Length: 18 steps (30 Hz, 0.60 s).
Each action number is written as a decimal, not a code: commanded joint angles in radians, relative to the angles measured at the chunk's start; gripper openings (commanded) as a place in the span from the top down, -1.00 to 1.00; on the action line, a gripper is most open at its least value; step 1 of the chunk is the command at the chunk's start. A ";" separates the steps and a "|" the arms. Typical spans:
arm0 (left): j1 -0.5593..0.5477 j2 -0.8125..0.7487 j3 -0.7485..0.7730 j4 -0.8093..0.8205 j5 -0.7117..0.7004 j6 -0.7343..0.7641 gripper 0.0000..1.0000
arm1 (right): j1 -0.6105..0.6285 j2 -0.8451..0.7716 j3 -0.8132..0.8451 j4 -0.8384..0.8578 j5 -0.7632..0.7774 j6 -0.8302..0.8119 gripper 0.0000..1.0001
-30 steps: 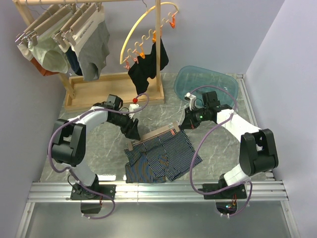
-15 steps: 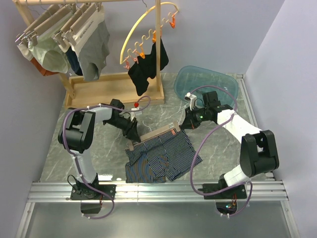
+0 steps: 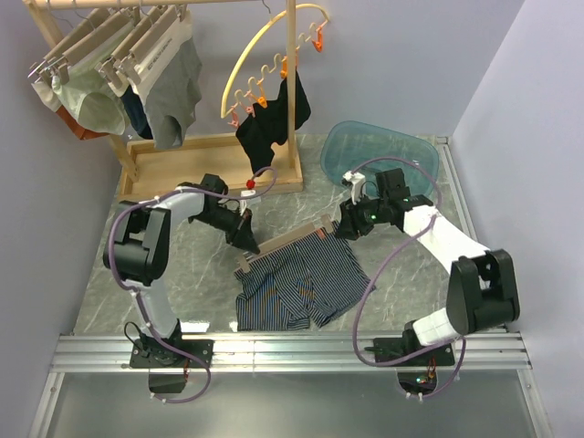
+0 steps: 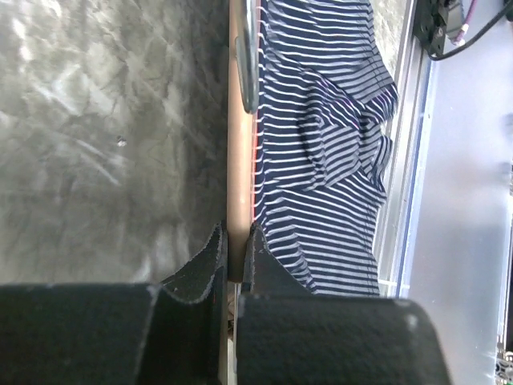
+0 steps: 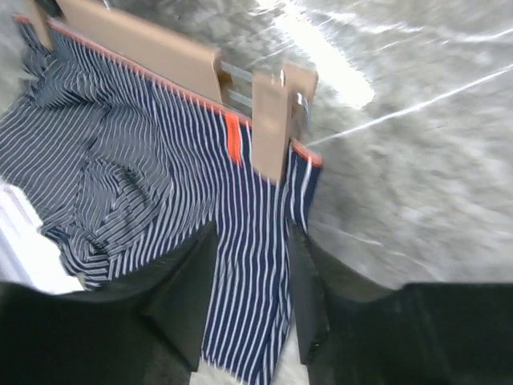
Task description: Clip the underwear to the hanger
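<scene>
At the middle of the table, the underwear lies rumpled, its waistband edge run along the hanger, which rests aslant on the marble. The left gripper is closed tight on 1 end of the wooden bar, a finger on either side of it. The right gripper hangs with its jaws wide apart over the cloth just below the clip at the other end, holding nothing; whether that clip already bites the band I cannot tell. The cloth looks light, soft and limp, so it would likely bunch and slip rather than stay put, and is best pinched at the thicker waistband. The bar looks stiff and light, and the 2 clips probably need a firm squeeze.
</scene>
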 commanded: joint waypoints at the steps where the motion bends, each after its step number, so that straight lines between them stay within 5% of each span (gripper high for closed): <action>1: 0.007 -0.100 0.029 -0.013 -0.007 -0.022 0.99 | 0.009 -0.147 -0.013 0.010 0.086 -0.113 -0.05; 7: -0.012 -0.152 -0.007 -0.028 -0.036 -0.054 0.99 | 0.050 -0.297 -0.049 0.053 0.126 -0.299 -0.46; 18: -0.075 -0.153 0.038 -0.102 -0.041 -0.045 0.99 | 0.352 -0.190 0.003 0.048 0.255 -0.564 -0.36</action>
